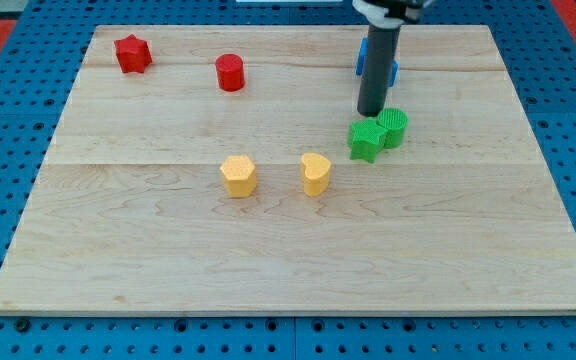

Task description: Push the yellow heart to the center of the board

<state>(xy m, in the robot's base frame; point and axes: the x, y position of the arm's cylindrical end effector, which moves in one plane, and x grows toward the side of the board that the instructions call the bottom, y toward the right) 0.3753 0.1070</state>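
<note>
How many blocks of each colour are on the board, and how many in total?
Red: 2, a star and a cylinder
Yellow: 2, a heart and another block
Green: 2, a star-like block touching a rounder one
Blue: 1, mostly hidden behind the rod
Total: 7
My tip is just above the green pair.

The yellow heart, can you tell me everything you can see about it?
The yellow heart is a small, chunky block with a flat top that shows two rounded lobes and a notch. It looks like smooth, painted plastic or wood, all one bright yellow. It stands flat on the pale wooden board, a little toward the view's bottom from the board's middle. Nothing touches it: the other yellow block sits apart on the view's left, the two green blocks up to the view's right, and my tip is just above those.
</note>
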